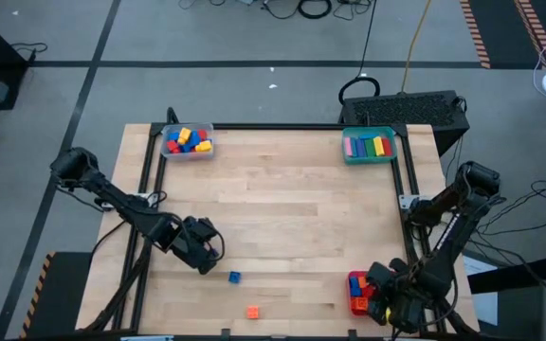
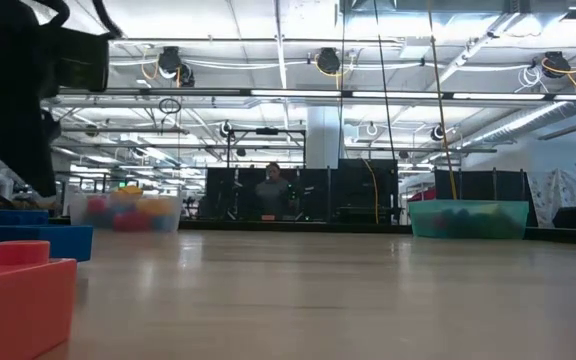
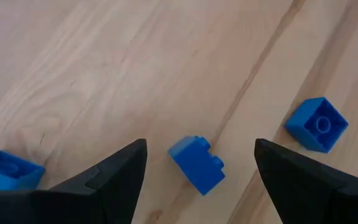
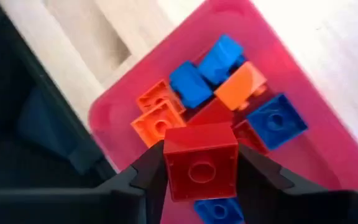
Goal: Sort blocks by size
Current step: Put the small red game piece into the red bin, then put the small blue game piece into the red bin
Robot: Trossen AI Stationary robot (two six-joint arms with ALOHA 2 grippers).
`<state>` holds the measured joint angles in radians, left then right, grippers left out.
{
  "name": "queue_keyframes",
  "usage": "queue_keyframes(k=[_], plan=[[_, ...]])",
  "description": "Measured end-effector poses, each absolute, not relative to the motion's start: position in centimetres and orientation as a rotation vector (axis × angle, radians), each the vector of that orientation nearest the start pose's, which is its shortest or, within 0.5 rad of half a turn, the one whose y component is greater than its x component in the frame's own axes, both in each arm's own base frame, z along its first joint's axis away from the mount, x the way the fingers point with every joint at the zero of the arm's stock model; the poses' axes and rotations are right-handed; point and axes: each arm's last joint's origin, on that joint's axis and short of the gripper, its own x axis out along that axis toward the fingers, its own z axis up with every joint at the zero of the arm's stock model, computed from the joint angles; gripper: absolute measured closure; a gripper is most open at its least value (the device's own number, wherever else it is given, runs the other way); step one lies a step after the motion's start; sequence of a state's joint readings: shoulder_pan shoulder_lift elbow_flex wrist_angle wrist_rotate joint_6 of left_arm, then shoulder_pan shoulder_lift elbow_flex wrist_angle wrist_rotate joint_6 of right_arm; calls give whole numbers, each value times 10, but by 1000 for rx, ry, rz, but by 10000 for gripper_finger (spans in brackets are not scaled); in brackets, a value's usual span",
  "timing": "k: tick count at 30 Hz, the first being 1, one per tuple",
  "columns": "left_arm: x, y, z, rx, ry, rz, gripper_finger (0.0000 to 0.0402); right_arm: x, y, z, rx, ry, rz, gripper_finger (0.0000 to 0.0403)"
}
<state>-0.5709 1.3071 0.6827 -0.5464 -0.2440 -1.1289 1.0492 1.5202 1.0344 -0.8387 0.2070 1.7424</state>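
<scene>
Gripping a square red cube (image 4: 201, 163), the right claw (image 4: 201, 177) hangs over the red tray (image 4: 328, 143); left claw (image 3: 201, 177) gapes.

Both arms are dark, with thick rounded joints; each end effector has two black, wedge-shaped fingers (image 3: 110, 180).

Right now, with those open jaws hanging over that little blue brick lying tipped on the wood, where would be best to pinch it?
Probably straight down from above, closing on the two flat side faces of the small blue brick. It lies on its side between the left gripper jaws, stud pointing sideways, so the smooth faces look easiest. The cube beside it sits clear.
</scene>
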Motion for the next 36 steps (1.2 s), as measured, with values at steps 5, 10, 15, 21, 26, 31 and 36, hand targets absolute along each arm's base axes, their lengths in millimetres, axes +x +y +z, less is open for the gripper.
queue_keyframes(k=[5,10,15,21,26,31,36], plan=[[187,-112,174,-556,1099,384,104,139,227,210,675,1223,-498,217],[187,-112,174,-556,1098,384,104,136,220,209,693,1188,-621,190],[186,-111,168,-534,1099,410,104,136,218,209,767,1128,-704,188],[186,-112,158,-553,1139,442,104,140,221,210,759,1041,-645,194],[188,-113,154,-563,1147,448,104,141,221,211,753,1035,-634,194],[193,-117,156,-607,1122,397,104,141,221,211,753,1036,-632,195],[192,-117,156,-604,1141,391,104,141,221,211,753,1035,-632,195]])
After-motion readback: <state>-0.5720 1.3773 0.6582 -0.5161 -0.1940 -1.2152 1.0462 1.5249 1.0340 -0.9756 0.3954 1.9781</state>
